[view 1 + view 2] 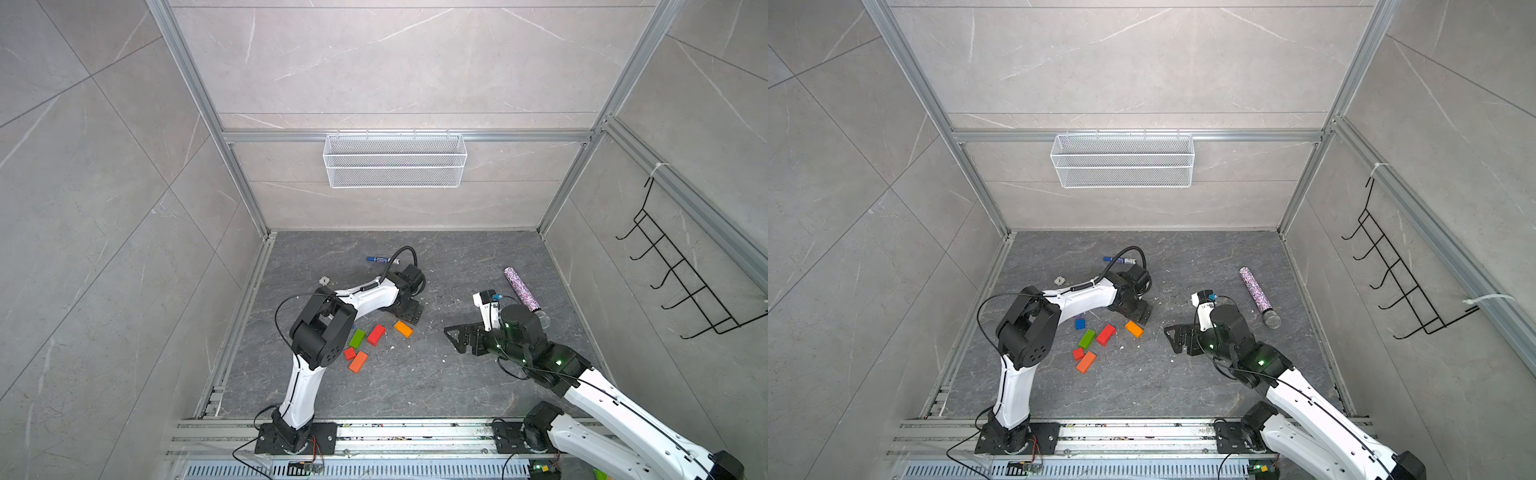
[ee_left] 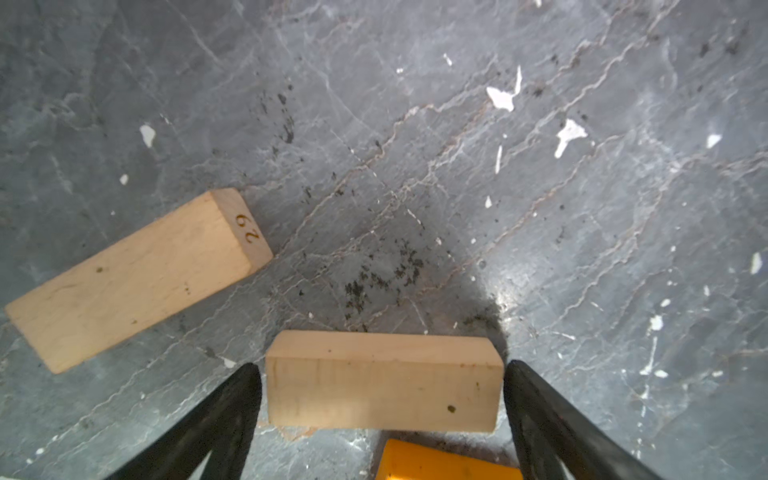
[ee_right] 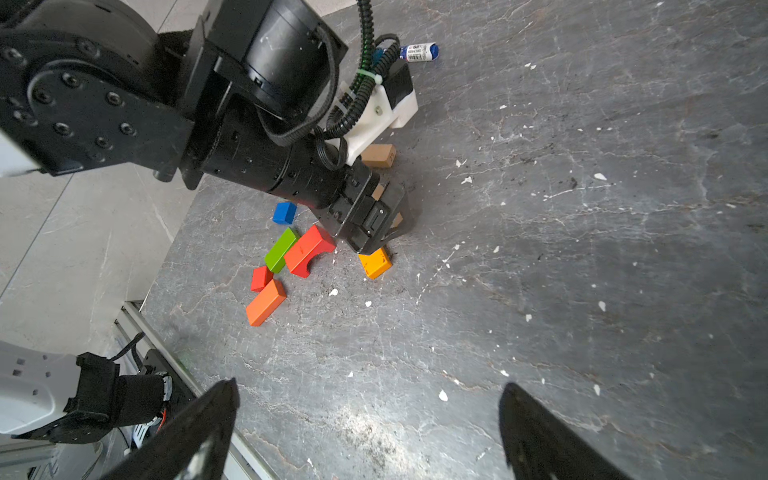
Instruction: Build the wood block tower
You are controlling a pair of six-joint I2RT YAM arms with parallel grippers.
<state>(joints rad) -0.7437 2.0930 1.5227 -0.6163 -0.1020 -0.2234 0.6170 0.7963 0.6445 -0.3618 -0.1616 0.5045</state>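
A plain tan block (image 2: 382, 380) lies on the dark floor between the fingers of my left gripper (image 2: 380, 374). The jaws stand open round its ends, with a thin gap showing at one side. In a top view the left gripper (image 1: 412, 316) points down beside an orange block (image 1: 403, 328). A second tan block (image 2: 137, 278), marked 29, lies close by. Red (image 1: 376, 334), green (image 1: 357, 338), small red (image 1: 350, 353) and orange (image 1: 358, 362) blocks lie loose, with a blue cube (image 1: 1080, 323) beside them. My right gripper (image 3: 369, 399) hangs open over bare floor. No tower is in view.
A blue marker pen (image 1: 380, 259) lies behind the left arm. A glittery microphone (image 1: 523, 291) lies at the right. A white wire basket (image 1: 395, 160) hangs on the back wall and a black hook rack (image 1: 681, 282) on the right wall.
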